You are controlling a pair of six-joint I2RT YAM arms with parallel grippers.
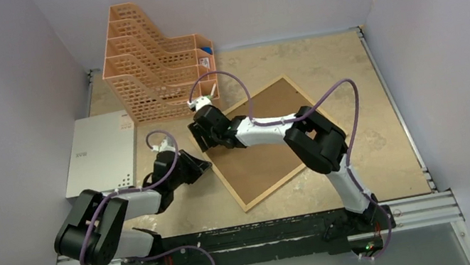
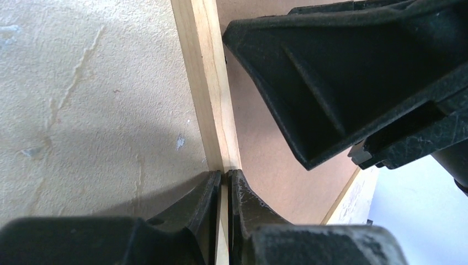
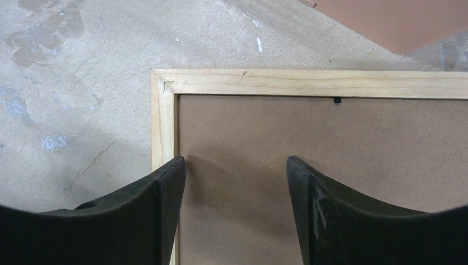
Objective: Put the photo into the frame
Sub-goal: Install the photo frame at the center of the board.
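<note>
Between the left jaws, closed almost to touching, sits one side rail of the thin light-wood rectangular frame (image 2: 207, 83), pinched, with its long axis running straight ahead of them. The right jaws stand wide over the brown fibreboard backing (image 3: 331, 165) just inside a frame corner, gripping nothing. The photo is nowhere in sight. Mottled beige desk (image 3: 83, 110) lies outside the rail, giving room to slide or lift.

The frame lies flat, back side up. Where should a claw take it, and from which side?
Probably the light-wood rail of the frame, near a corner, coming down from above its outer edge: one finger outside on the table, one inside over the backing board. It lies flat, so only the narrow rail gives two opposing faces; the board is a broad flat sheet.
</note>
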